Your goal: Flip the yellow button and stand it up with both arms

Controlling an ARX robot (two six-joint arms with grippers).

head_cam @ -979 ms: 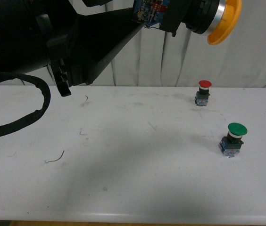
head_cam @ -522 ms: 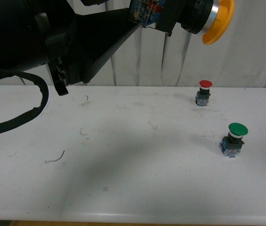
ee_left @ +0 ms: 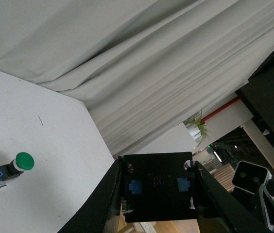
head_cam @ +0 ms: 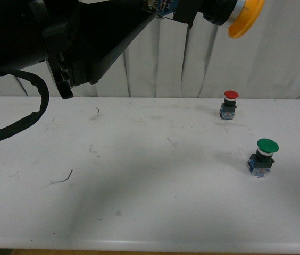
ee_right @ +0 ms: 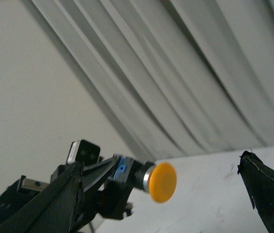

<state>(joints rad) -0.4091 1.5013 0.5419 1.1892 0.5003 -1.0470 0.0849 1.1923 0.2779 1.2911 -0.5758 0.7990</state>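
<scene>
The yellow button (head_cam: 244, 18) hangs high above the table, lying sideways with its yellow-orange cap pointing right. My left gripper (head_cam: 175, 7) is shut on its blue-grey base. In the left wrist view the base's dark underside (ee_left: 159, 187) fills the gap between the fingers. The right wrist view shows the cap (ee_right: 162, 182) facing the camera some way off, framed between the spread fingers (ee_right: 265, 189) of my right gripper (ee_right: 161, 161), which is open with nothing in it. The right arm does not show in the front view.
A red-capped button (head_cam: 230, 103) stands at the back right of the white table (head_cam: 139, 180), a larger green-capped button (head_cam: 263, 156) nearer on the right. A pale curtain hangs behind. The left arm's black bulk and cable (head_cam: 27, 117) fill the upper left.
My left arm has lifted the yellow button a little higher, so its base now runs off the front view's top edge. The red and green buttons have not moved.
</scene>
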